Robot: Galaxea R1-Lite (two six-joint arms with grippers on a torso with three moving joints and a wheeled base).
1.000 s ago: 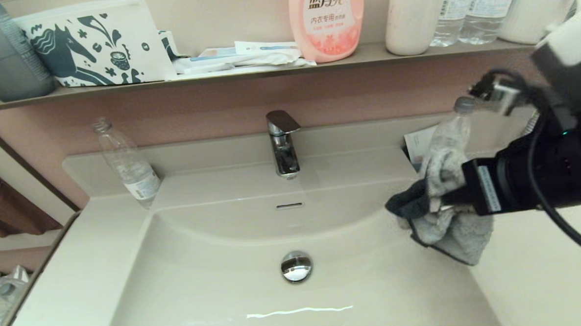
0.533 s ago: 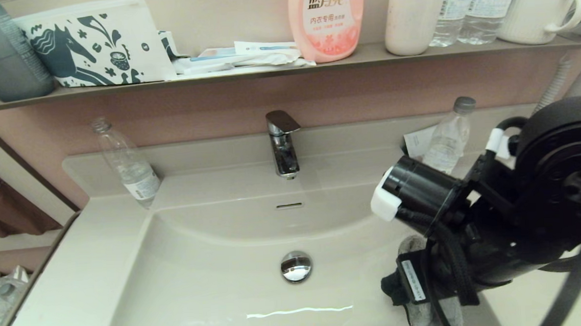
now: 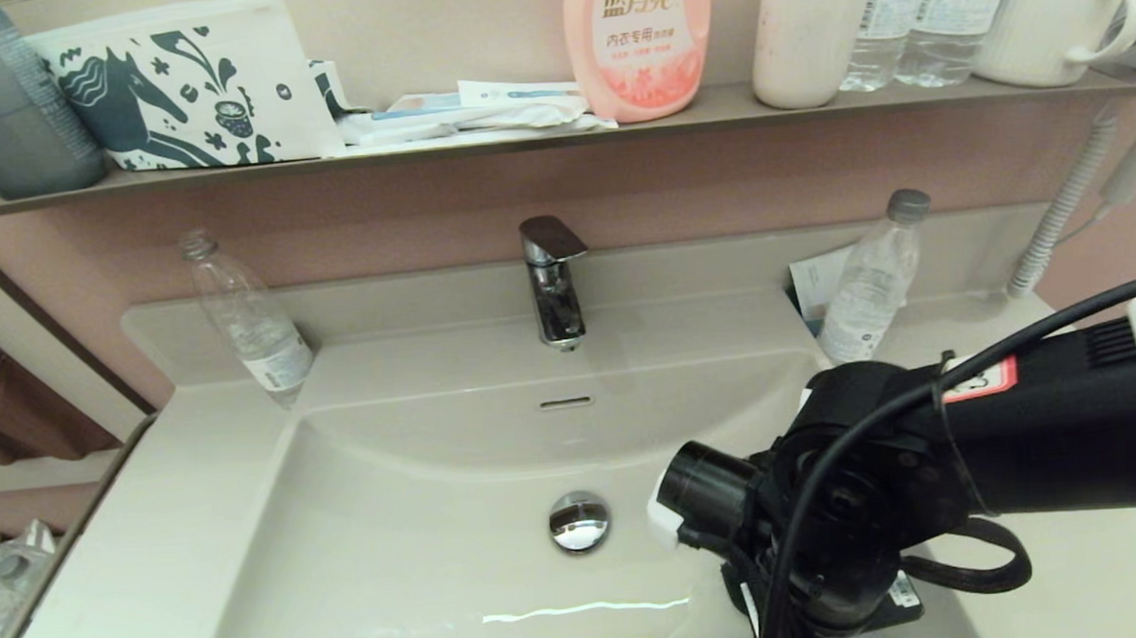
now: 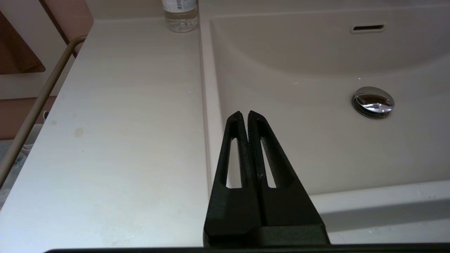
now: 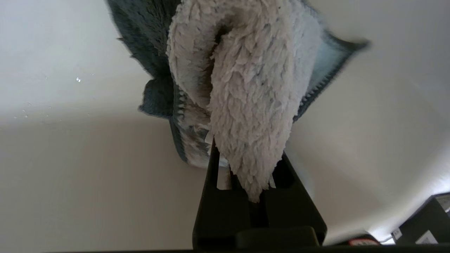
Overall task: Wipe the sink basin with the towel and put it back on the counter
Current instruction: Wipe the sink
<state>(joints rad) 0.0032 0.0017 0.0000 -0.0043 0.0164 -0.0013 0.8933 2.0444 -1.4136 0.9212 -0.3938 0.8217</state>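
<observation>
The cream-white sink basin [image 3: 423, 517] has a chrome drain plug [image 3: 579, 521] and an overflow slot [image 3: 566, 402]. My right arm [image 3: 864, 507] reaches down into the basin's front right part and hides the towel in the head view. In the right wrist view my right gripper [image 5: 246, 154] is shut on the towel [image 5: 246, 88], whose fluffy light grey folds face the camera with dark charcoal edges behind, close to the basin surface [image 5: 70, 158]. My left gripper [image 4: 244, 114] is shut and empty, above the seam between the left counter [image 4: 123, 123] and the basin.
A chrome faucet [image 3: 553, 281] stands behind the basin. One clear bottle [image 3: 247, 319] stands on the counter's back left, another [image 3: 873, 282] at back right beside a paper. The brown wall shelf [image 3: 522, 134] carries a pink detergent bottle [image 3: 639, 38], cups and a pouch.
My right arm has swung from above the basin's right rim down into its front right part, carrying the towel. The wrist now points downward and covers the towel in the head view.
</observation>
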